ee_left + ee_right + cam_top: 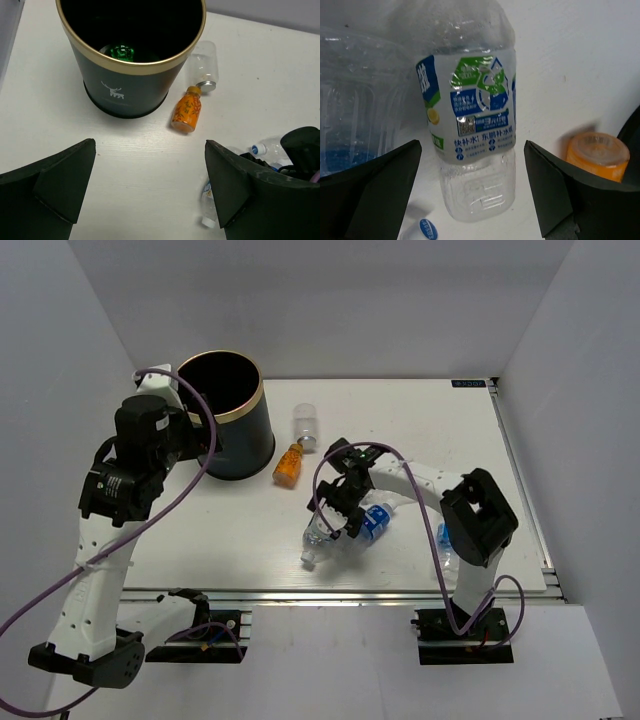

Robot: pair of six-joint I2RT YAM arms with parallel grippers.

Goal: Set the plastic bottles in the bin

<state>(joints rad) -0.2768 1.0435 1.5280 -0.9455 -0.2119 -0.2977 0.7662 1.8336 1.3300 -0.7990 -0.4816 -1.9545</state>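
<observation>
1. What's done: I see one green bottle (120,51) lying inside the bin (140,92). The rest of its black inside is too dark for me to tell whether others are in there.
2. What's left: the orange bottle (288,465) and the plain clear bottle (305,427) lie on the table (200,540) just beside the bin, at its 3 o'clock in the top view. A cluster of labelled bottles (340,530) lies at the bin's 5 o'clock, well apart from it. What looks like one more bottle (445,540) is half hidden behind the right arm. I judge the job is in its early part, with most bottles yet to go in.
3. The right gripper (470,192) hangs over the cluster with its jaws spread and nothing held.
4. In its wrist view, a bottle with a blue and green label (475,120) lies between the fingers, running 12 to 6 o'clock. Neither pad touches it, as far as I can tell.
5. A second clear bottle (355,100) lies right against it at 9 o'clock. A blue cap (427,230) sits at 7 o'clock, and an orange end shows at 4 o'clock by the right-hand finger.
6. The left gripper (150,195) is wide open and empty. The bin stands at its 12 o'clock and the orange bottle at 1 o'clock.
</observation>
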